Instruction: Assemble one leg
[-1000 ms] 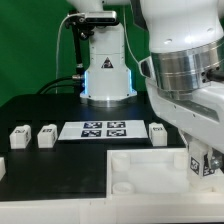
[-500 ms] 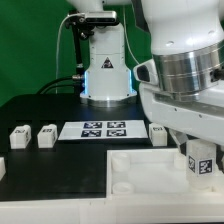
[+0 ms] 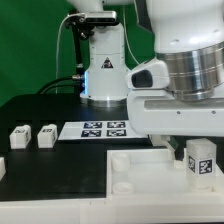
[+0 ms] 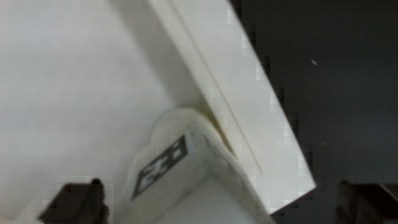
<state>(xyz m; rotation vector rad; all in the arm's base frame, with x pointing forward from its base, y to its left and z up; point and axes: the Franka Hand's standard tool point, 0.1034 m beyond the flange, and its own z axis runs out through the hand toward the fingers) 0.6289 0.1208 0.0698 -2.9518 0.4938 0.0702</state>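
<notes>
A leg [image 3: 200, 161], a small white block with its marker tag facing the camera, stands on the right corner of the white tabletop [image 3: 140, 176]. In the wrist view the leg [image 4: 175, 165] lies between my two dark fingertips [image 4: 80, 200], which stand wide apart and do not touch it. My gripper [image 4: 222, 204] is open, directly above the leg. In the exterior view the fingers show below the arm's large wrist [image 3: 185, 100]. Two more legs [image 3: 20, 135] [image 3: 46, 134] stand on the black table at the exterior view's left.
The marker board [image 3: 104, 129] lies on the black table behind the tabletop. Another white piece [image 3: 2, 165] shows at the exterior view's left edge. The tabletop's raised edge [image 4: 231, 100] runs through the wrist view, with black table [image 4: 338, 60] beside it.
The arm has shifted toward the exterior view's left, now hiding the leg that stood beside the marker board. The tagged leg on the tabletop corner shows more fully.
</notes>
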